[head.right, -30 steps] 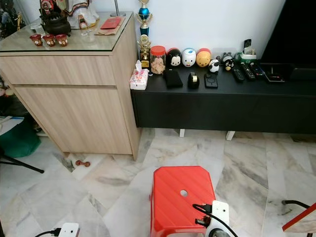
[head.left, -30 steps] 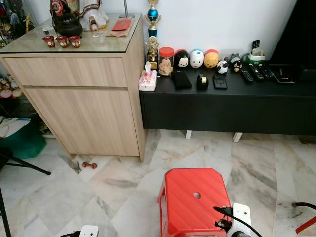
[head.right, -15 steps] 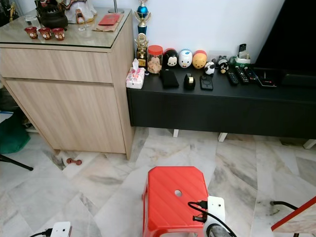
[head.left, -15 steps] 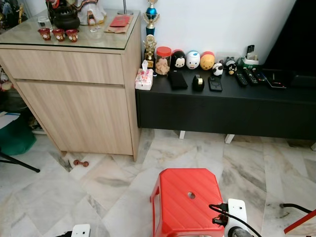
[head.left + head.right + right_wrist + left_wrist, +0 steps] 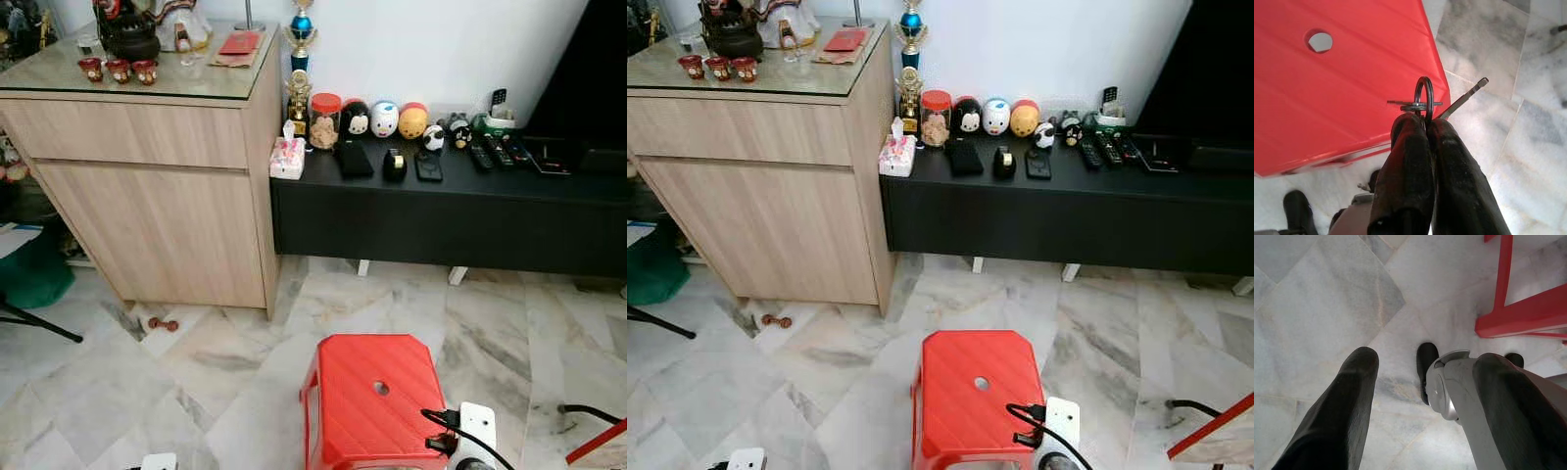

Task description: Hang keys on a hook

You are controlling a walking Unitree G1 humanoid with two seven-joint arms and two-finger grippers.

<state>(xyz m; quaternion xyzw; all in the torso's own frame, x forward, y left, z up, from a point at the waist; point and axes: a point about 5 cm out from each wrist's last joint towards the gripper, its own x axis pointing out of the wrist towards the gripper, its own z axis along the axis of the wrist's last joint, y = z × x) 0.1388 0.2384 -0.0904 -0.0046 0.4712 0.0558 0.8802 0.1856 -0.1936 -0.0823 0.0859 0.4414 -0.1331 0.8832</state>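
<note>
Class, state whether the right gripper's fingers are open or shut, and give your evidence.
Shut: the right gripper has both black fingers pressed together, pinching the keys above the red stool.

The keys (image 5: 1422,104) are mostly hidden: a ring and one thin blade poke out above the pressed-together fingers (image 5: 1410,161) of the right gripper (image 5: 1425,125), and how many keys hang there cannot be told. The right arm (image 5: 475,441) is cut off by the frame's edge at 5 o'clock, the left arm (image 5: 157,461) at 7 o'clock. The red stool (image 5: 377,397) loses its legs to the bottom edge. On the black bench (image 5: 441,211), the small items near the remotes (image 5: 495,154) are too small to identify. The figurines on the wooden cabinet (image 5: 147,186) are cropped at 11 o'clock. A tiny object (image 5: 162,323) on the floor cannot be identified.
</note>
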